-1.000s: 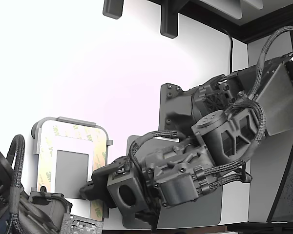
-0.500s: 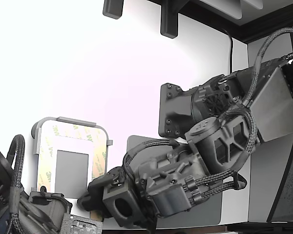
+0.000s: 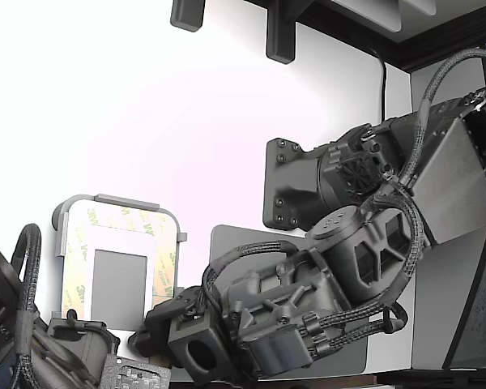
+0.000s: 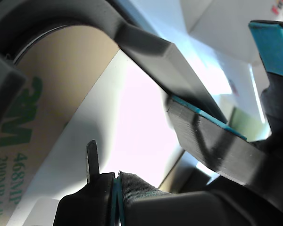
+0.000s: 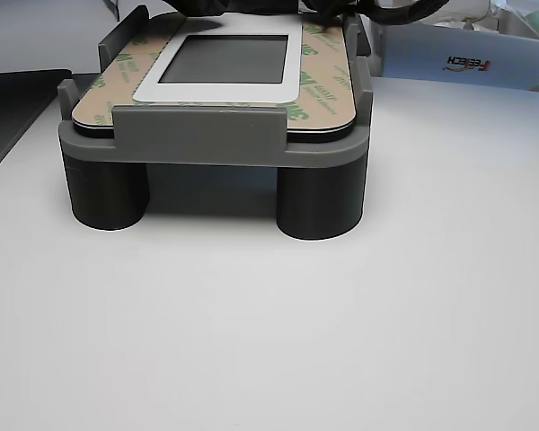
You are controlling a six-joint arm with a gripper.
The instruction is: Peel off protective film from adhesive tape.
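Dropped lower and further toward exterior view's left since a second ago, gripper (image 3: pixel 150 340) now at near corner of adhesive tape (image 3: pixel 164 259) in grey holder frame (image 5: pixel 216 135), presumably hunting a liner edge; protective film (image 4: pixel 47 127) unlifted, jaws closed, gripping nothing visible

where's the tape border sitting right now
The adhesive tape lies flat on top of the grey holder frame, bordering the small grey rectangle; in the exterior view it sits at lower left, just left of the tool.
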